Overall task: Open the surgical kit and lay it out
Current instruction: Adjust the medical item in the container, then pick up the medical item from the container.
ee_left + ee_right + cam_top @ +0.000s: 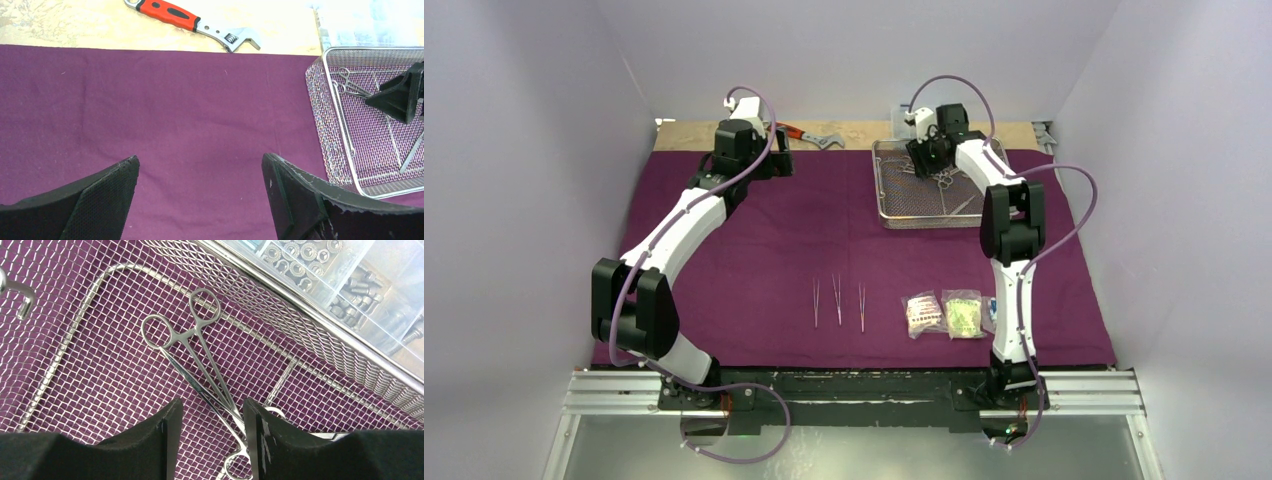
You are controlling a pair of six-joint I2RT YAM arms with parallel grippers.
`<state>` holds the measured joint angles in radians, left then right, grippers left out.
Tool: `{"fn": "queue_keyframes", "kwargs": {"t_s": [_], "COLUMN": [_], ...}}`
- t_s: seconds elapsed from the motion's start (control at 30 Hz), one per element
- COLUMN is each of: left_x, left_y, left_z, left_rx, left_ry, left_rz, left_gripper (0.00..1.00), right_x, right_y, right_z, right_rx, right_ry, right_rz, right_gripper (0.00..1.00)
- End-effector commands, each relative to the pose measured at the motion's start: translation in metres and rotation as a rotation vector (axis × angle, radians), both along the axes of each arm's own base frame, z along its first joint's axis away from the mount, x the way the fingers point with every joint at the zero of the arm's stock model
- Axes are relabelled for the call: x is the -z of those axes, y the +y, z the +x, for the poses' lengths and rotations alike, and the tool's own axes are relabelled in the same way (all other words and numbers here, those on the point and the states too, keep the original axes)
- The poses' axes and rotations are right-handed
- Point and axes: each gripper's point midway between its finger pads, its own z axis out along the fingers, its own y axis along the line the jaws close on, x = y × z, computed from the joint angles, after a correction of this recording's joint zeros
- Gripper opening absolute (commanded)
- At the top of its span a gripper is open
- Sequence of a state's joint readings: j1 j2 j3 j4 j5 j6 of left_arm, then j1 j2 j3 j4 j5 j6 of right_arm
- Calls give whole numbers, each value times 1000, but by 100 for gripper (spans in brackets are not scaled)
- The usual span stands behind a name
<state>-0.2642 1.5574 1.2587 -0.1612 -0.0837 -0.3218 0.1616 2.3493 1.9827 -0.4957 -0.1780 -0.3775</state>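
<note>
The dark-purple cloth (824,230) lies spread flat over the table. On its far right stands the wire-mesh tray (924,215), with scissor-like forceps (190,355) lying inside. My right gripper (212,407) reaches down into the tray, jaws open, and the shanks of the forceps pass between its fingers. Near the front of the cloth lie three slim tweezers (837,300) side by side, and beside them clear packets (922,313). My left gripper (200,162) hovers wide open over bare cloth left of the tray (320,115), holding nothing.
A red-handled wrench (192,22) lies on the bare wood beyond the cloth's far edge. A clear compartment box of screws and nuts (340,275) stands right behind the tray's far wall. White walls close in the sides.
</note>
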Motion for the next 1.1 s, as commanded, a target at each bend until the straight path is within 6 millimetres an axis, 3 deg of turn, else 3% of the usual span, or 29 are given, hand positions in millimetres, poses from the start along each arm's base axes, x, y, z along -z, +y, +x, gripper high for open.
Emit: {"fn": "queue_keyframes", "kwargs": {"t_s": [0.0,0.57,0.7,0.87,1.07], "left_x": [-18,-15,-16,-19,-21], "left_y": [-3,-3,-3,-3,-5], "left_z": [5,1,-1,-2,-1], "left_rx": [6,9,9,9,14], "left_ry": [-54,-51,-53,-58,-65], "left_rz": [-26,-33,-35,-38,-49], "left_gripper": [91,91,91,91,91], "right_x": [-14,11,11,-13,-61], "right_y": [5,16,16,9,8], "right_z": [15,7,9,21,29], "right_rx": [-58,-114,-103,-64,-44], "right_ry": [-64,12,13,-72,-185], "right_rz": [-20,15,20,-4,7], "right_gripper": [50,30,18,5,0]}}
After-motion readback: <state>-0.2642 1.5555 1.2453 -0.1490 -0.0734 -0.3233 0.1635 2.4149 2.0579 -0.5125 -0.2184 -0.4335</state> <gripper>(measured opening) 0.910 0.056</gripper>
